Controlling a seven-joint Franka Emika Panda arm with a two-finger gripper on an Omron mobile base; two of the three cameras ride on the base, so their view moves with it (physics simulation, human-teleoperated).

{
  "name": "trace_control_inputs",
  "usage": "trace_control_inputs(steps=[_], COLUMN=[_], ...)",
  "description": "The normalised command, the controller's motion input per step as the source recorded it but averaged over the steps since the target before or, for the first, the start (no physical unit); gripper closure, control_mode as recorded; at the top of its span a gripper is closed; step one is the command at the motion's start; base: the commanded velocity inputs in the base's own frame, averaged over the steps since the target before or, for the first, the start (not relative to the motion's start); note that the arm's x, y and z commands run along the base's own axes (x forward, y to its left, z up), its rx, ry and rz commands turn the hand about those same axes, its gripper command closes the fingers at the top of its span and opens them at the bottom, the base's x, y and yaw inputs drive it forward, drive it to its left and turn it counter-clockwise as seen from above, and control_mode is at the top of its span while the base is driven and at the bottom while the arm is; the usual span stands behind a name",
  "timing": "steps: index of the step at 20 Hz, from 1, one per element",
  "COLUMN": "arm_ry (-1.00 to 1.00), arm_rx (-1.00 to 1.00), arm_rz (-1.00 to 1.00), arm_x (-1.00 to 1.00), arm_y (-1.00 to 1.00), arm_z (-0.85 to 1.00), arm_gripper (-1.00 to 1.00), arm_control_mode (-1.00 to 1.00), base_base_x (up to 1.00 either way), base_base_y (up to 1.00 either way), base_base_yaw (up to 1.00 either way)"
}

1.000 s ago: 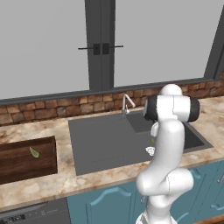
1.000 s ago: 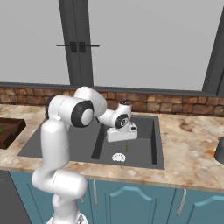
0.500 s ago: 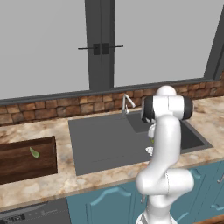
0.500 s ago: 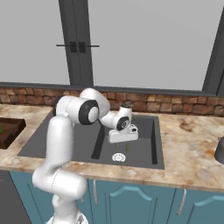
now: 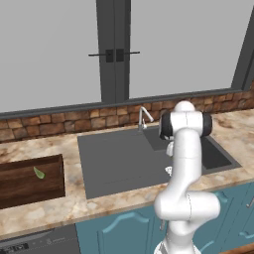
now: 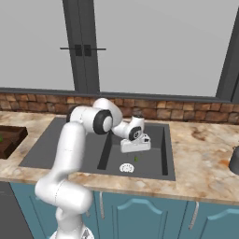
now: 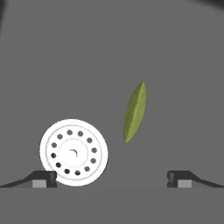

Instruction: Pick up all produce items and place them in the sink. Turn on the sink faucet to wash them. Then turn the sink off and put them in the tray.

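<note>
Two produce items are visible in this simulated kitchen. One slender green piece [image 7: 134, 112] lies on the flat grey floor of the sink [image 6: 70, 147] basin, just beside the white round drain [image 7: 73, 152] and not touching it. The other green piece [image 5: 38, 172] lies inside the dark brown wooden tray [image 5: 30, 184], which sits on the speckled stone counter [image 5: 64, 208] to the left of the sink. A white robot arm [image 6: 70, 154] bends over the sink and reaches down into the deep right basin. Its gripper [image 7: 111, 178] hangs above the basin floor with its two dark fingers spread wide apart, holding nothing; the drain and the green piece lie between them in the hand view. A thin silver faucet [image 5: 144, 117] stands upright at the far edge of the sink, in front of a brick backsplash [image 5: 74, 121] and tall grey windows [image 5: 49, 49].
</note>
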Motion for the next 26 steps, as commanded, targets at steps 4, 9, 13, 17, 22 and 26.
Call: trace_control_inputs(steps=[4,9,13,17,22,26], arm_ry=[0.00,0.00,0.00,0.00,0.00,0.00], arm_rx=[0.00,0.00,0.00,0.00,0.00,0.00], arm_rz=[-0.07,-0.05,-0.05,-0.04,-0.01,0.00], arm_x=[0.51,0.33,0.07,-0.12,0.02,0.04], arm_y=[-0.11,-0.02,-0.02,-0.03,0.00,0.00], arm_z=[-0.30,-0.34,-0.38,-0.20,-0.17,-0.23], arm_gripper=[-1.00,-1.00,-1.00,-1.00,-1.00,-1.00], arm_control_mode=[-1.00,-1.00,-1.00,-1.00,-1.00,-1.00], base_base_x=[0.00,0.00,0.00,0.00,0.00,0.00], base_base_y=[0.00,0.00,0.00,0.00,0.00,0.00], base_base_yaw=[0.00,0.00,0.00,0.00,0.00,0.00])
